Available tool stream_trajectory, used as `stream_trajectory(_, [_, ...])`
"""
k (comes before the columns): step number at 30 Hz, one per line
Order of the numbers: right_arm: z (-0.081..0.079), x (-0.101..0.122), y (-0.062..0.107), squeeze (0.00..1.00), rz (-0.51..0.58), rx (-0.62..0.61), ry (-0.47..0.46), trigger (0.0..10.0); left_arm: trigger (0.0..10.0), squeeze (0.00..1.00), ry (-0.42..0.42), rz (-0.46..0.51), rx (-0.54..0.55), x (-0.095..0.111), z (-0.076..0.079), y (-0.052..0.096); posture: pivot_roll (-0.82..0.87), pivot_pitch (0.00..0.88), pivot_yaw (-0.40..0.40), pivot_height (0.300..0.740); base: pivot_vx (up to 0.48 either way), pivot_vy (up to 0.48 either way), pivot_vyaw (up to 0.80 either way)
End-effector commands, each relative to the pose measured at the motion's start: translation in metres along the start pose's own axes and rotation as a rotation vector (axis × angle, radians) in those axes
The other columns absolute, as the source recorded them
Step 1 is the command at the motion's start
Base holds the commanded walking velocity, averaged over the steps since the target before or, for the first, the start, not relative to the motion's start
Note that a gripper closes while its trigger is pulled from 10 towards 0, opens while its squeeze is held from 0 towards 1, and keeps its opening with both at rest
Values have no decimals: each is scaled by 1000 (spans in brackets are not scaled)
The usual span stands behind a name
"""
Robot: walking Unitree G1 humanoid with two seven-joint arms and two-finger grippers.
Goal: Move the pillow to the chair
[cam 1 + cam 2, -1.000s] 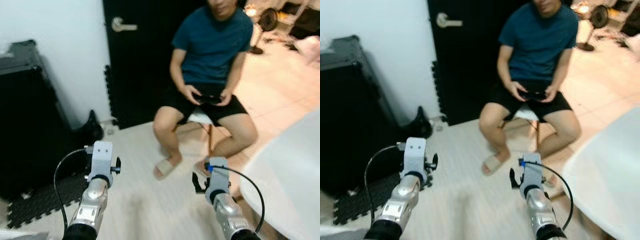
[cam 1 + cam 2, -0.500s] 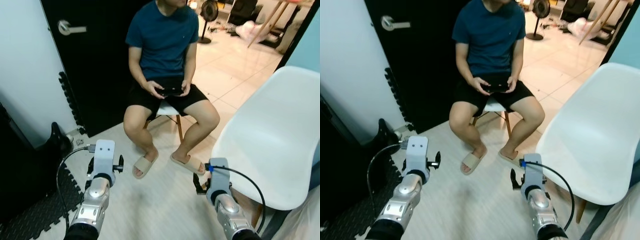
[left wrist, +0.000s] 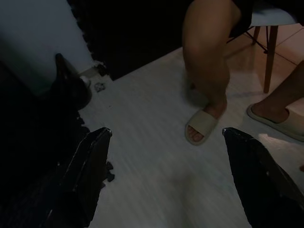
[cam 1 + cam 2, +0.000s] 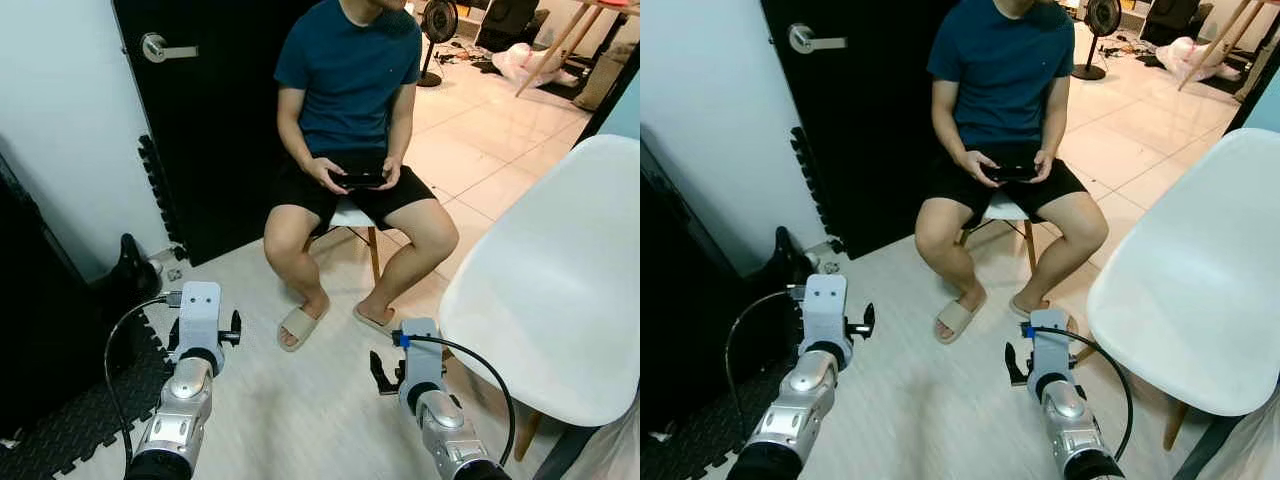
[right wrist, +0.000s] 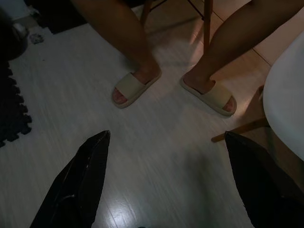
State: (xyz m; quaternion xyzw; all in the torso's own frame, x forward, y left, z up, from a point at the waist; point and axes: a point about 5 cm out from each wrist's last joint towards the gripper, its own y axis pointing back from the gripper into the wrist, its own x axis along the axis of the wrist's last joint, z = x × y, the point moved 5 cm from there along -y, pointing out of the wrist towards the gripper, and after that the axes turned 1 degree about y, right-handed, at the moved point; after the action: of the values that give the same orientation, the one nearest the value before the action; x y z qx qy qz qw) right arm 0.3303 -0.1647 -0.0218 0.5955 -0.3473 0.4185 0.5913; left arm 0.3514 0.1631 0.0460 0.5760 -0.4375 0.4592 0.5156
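Right wrist view, chair [image 5: 287, 99] beside spread fingers [image 5: 76, 190] (empty)

White moulded chair [image 4: 545, 290] at right, upright (wooden legs), seat bare, just beside right arm.

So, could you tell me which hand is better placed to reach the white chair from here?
The right hand, probably. The white chair stands on the robot's right, its seat edge just beside that arm, and the seat also shows in the right wrist view. The left hand hangs open over bare floor, farther from it.
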Motion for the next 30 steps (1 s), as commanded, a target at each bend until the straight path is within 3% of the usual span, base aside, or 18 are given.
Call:
stream_trajectory(1, [0, -6, 1, 0, -20, 0, -1, 10000, 10000, 0, 6, 3, -4, -1, 0, 2, 17, 97, -8, 740, 266, 0, 0])
stream_trajectory(19, [-1, -4, 1, 0, -6, -3, 0, 10000, 10000, 0, 4, 9, -19, 1, 2, 1, 18, 73, -2, 740, 266, 0, 0])
stream_trajectory(30, [3, -6, 2, 0, -7, -21, -33, 10000, 10000, 0, -21, -13, -23, -3, 5, 0, 17, 79, 8, 740, 0, 0, 0])
